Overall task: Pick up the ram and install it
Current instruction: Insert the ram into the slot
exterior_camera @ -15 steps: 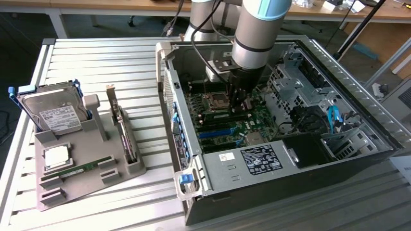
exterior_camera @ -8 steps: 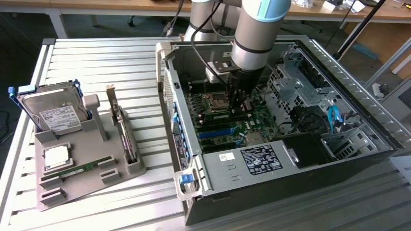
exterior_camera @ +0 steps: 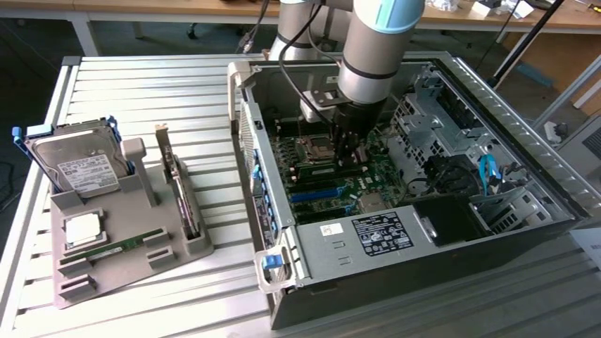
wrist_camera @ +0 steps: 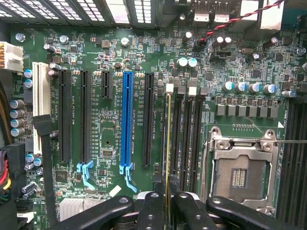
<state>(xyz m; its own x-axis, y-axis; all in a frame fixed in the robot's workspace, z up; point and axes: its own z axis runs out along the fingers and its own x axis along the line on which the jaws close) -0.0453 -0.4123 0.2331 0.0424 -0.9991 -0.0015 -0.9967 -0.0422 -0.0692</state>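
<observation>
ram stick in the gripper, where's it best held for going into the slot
By its upper long edge, from straight above, squeezing the two flat faces, as the gripper holds the ram stick now: it is thin, edge-up and parallel to the memory slots.

Bright light glares mildly off the white slatted metal tabletop [exterior_camera: 141, 84]. The open grey computer case [exterior_camera: 376, 289] is dim inside, yet the green motherboard [wrist_camera: 110, 48] looks evenly lit.
</observation>
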